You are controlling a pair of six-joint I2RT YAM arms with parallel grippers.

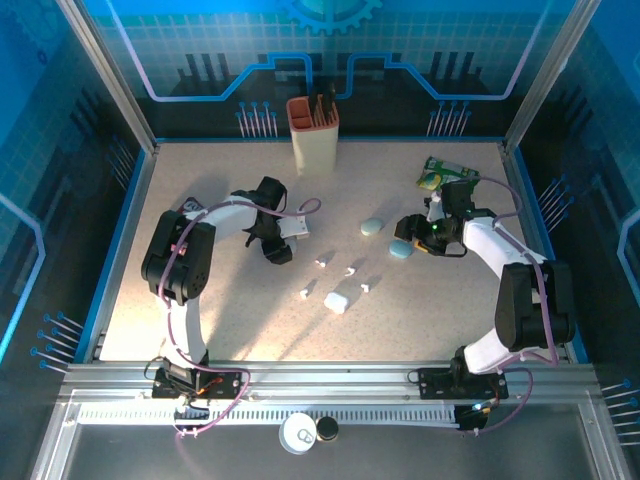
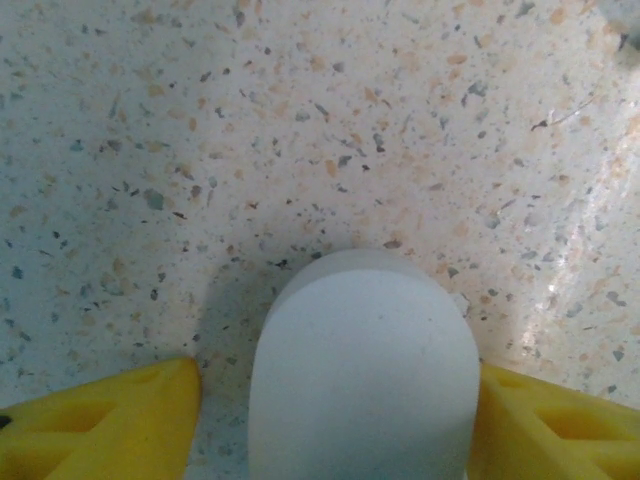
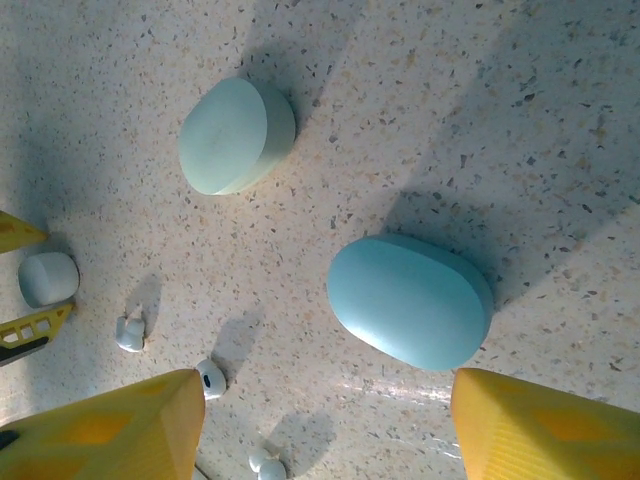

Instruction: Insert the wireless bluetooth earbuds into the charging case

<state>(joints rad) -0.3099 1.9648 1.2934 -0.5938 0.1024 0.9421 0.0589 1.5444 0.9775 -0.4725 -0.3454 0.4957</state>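
Between the left pincer's fingers, white case; gap leftward.

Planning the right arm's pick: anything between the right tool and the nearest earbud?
Nothing visible. In the right wrist view the nearest earbud lies on bare table right beside one fingertip of the right tool. The blue case sits ahead of the open jaws, to the side of that path, not on it.

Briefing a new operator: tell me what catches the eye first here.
A blue case lies just ahead of the open right claw. The left claw straddles a white case. Tiny earbuds dot the middle of the table.
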